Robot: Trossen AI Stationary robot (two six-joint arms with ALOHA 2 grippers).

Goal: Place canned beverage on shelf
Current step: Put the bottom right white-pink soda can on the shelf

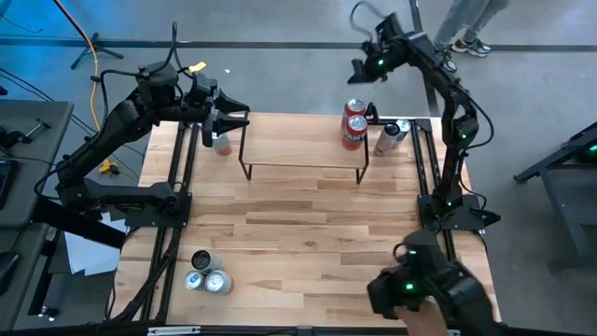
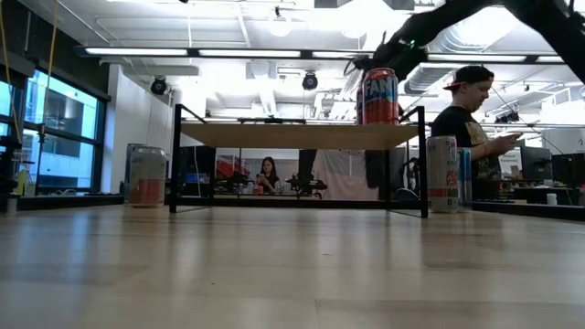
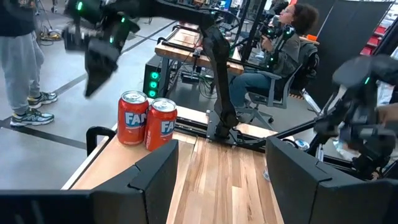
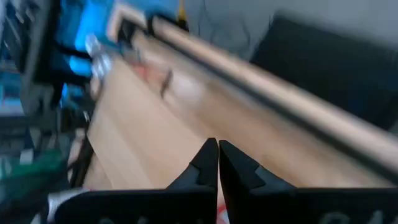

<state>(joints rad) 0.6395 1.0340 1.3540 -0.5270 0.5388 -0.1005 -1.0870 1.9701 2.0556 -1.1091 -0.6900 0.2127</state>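
Note:
The shelf (image 1: 303, 149), a light wood plank on thin black legs, stands at the table's far middle. Two red cans (image 1: 354, 123) stand upright on its right end, side by side in the left wrist view (image 3: 147, 121); the low view shows them as one red can (image 2: 380, 96) on the plank. My right gripper (image 1: 359, 70) hangs shut above and just beyond them, touching nothing; its fingertips (image 4: 217, 163) meet. My left gripper (image 1: 233, 119) hovers open at the shelf's left end, its fingers (image 3: 155, 180) wide apart with nothing between them.
Silver cans (image 1: 390, 136) stand on the table right of the shelf. One can (image 1: 221, 143) stands left of it, below my left gripper. Three cans (image 1: 207, 276) stand near the front left corner. A person (image 1: 466, 28) stands beyond the far edge.

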